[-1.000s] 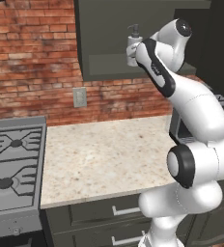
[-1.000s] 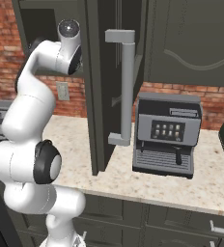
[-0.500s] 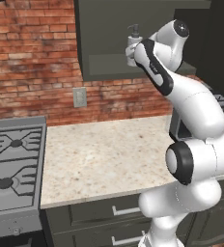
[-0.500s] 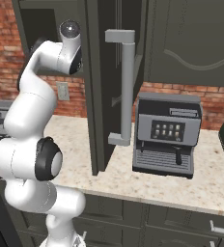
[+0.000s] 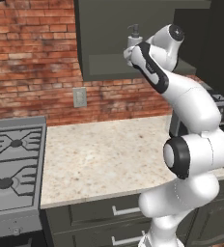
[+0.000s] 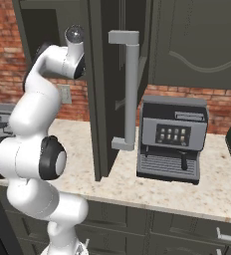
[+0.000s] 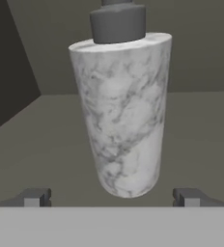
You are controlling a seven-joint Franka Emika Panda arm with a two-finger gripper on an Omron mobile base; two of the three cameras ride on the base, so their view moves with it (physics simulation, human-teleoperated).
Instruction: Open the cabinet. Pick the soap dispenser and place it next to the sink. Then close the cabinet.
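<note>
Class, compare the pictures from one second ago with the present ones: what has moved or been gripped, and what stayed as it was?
Only the arm shifted slightly. The arm still reaches into the open cabinet, its gripper still open on either side of the soap dispenser, not yet closed on it. The cabinet door stays open and the coffee machine has not moved.

soap dispenser (image 7: pixel 121 111) in cabinet (image 5: pixel 109 43) — between claw (image 7: pixel 112 197) tips

Evenly and softly lit throughout — no glare, no hard shadows. Dim inside the open cabinet (image 5: pixel 109 43). Rendered flat and slightly soft; mildly blurred up close on the soap dispenser (image 7: pixel 121 111).
</note>
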